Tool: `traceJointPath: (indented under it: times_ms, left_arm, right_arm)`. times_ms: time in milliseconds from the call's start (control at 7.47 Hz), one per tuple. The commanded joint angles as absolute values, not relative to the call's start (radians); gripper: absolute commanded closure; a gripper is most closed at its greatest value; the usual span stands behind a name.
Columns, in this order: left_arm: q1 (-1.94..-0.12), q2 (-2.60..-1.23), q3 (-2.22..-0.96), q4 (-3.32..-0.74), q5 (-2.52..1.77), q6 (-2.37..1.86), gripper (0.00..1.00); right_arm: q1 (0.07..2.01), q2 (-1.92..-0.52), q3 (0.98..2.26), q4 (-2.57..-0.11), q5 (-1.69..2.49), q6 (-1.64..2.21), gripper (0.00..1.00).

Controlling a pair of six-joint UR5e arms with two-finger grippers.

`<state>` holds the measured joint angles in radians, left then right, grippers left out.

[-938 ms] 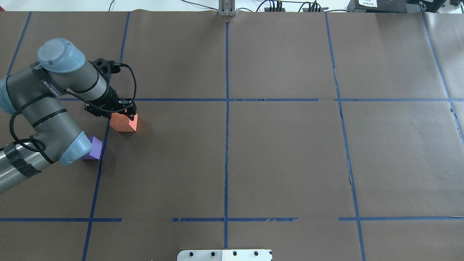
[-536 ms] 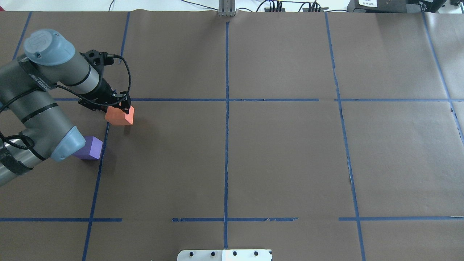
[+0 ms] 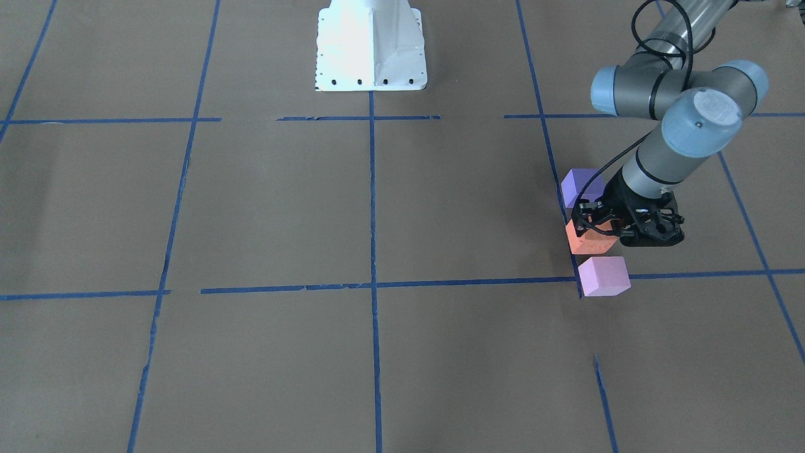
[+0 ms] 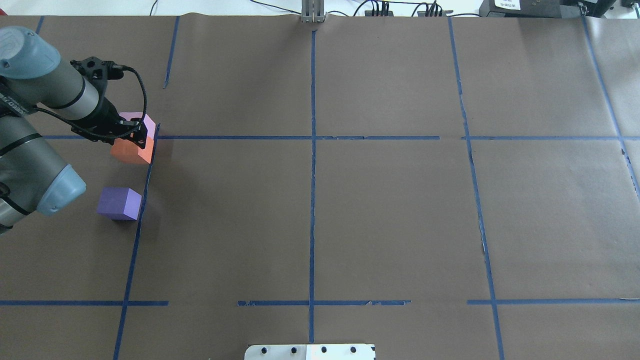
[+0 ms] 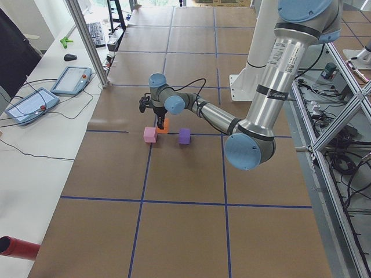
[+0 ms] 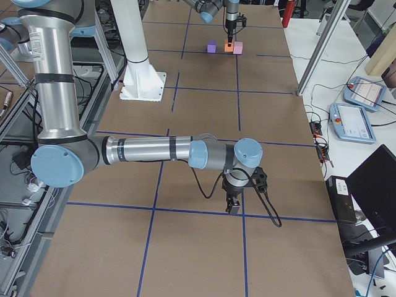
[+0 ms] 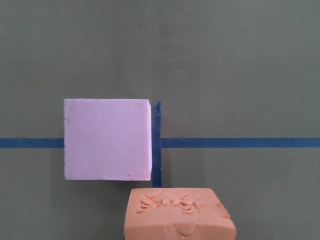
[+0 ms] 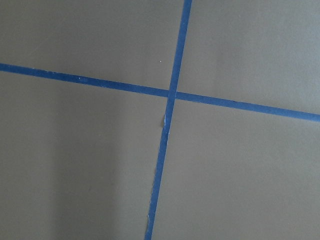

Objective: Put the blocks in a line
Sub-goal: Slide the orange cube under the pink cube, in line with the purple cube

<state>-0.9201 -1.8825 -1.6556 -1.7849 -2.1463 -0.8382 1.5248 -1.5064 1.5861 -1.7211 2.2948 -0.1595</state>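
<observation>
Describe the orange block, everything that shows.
The orange block is a small matte cube that looks like foam; one face, seen in the left wrist view, is pitted with small dents. The left pincer is shut on it from above. It is between the pink block and the purple block, close beside the pink one, clearly apart from the purple. It is held up off the table.

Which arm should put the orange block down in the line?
Left. The left tool grips the orange block between the pink block and purple block; the right tool hangs far away.
</observation>
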Motion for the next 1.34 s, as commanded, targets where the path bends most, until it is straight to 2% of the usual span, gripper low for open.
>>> traceJointPath:
  times_ms: [0, 1205]
  left_arm:
    - [-0.931, -1.856, -1.66, -1.786, -2.148, -0.816, 0.42]
    - [-0.92, -1.845, -1.606, -1.833, -2.155, -0.819, 0.39]
  right_arm:
    - [1.525, -1.506, 1.586, -1.721, 2.295, -0.16, 0.0]
    - [1.525, -1.506, 1.586, -1.721, 2.295, -0.16, 0.0]
